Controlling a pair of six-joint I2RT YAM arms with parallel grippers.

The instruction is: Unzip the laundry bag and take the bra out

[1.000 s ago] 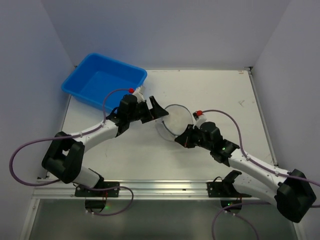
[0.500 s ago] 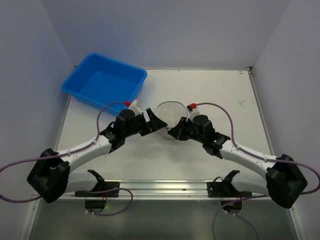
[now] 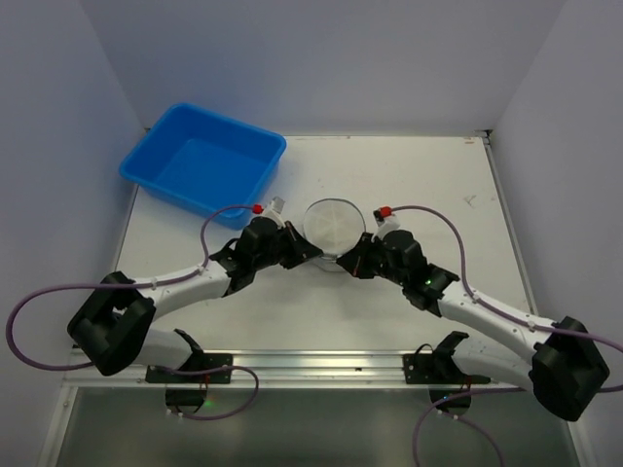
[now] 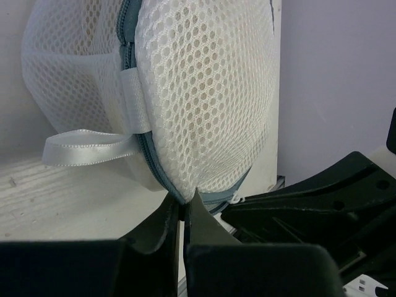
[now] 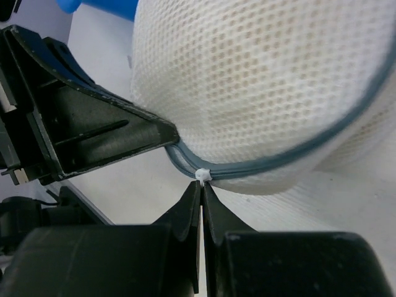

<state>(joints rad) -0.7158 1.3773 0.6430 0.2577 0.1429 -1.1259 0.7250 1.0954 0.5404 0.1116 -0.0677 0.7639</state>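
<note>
Now | L claw (image 4: 184, 204), R claw (image 5: 202, 185) pinch laundry bag (image 3: 333, 222) | blue tub (image 3: 200, 165) apart

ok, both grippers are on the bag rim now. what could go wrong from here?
1. The right gripper pinches the tiny white zipper pull with only its very tips, so the pull may slip out once tugged.
2. The left gripper grips only the rim edge of the laundry bag, so the bag may twist or follow instead of unzipping.
3. Both grippers sit close together at the rim and could collide.
</note>
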